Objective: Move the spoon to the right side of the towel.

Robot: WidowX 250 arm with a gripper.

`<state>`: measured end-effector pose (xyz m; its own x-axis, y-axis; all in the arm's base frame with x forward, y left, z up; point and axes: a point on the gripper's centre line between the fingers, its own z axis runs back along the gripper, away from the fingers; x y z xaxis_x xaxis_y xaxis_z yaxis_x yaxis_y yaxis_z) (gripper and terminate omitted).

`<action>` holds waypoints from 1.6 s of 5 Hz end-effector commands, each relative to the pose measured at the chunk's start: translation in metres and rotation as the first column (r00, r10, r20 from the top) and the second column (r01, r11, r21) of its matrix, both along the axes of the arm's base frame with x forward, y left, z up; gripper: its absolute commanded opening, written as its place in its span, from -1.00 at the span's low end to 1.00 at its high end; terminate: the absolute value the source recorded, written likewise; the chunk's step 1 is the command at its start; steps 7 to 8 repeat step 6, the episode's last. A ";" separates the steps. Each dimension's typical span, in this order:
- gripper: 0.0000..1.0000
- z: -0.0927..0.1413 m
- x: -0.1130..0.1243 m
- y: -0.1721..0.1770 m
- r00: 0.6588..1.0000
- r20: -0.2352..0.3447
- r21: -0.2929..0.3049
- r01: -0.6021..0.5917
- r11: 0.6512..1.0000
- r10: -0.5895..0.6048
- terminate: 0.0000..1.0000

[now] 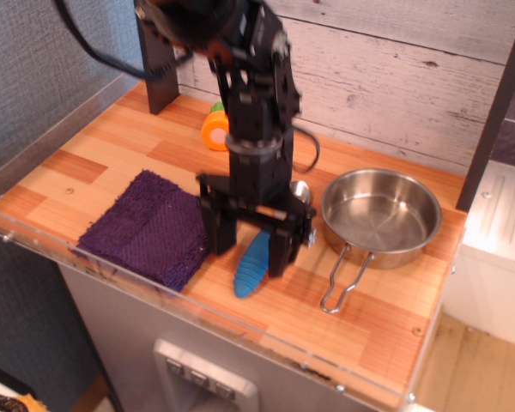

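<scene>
The spoon lies on the wooden table just right of the towel. Its ribbed blue handle points toward the front edge and its silver bowl shows behind the gripper, near the pan. The dark purple towel lies flat at the front left. My gripper stands over the spoon with its fingers spread wide, one on each side of the blue handle, not clamping it.
A steel pan with a wire handle sits right of the spoon. An orange and green object stands at the back by a dark post. A clear acrylic guard runs along the table's front and left edges.
</scene>
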<state>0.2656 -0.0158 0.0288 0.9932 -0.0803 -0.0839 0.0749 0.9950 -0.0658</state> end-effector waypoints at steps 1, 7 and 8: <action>1.00 0.104 -0.020 0.026 0.968 0.250 0.073 -0.010 0.997 -0.008 -1.00; 1.00 0.100 -0.006 0.049 0.974 0.227 0.032 0.013 0.999 -0.020 1.00; 1.00 0.100 -0.006 0.049 0.974 0.227 0.032 0.013 0.999 -0.020 1.00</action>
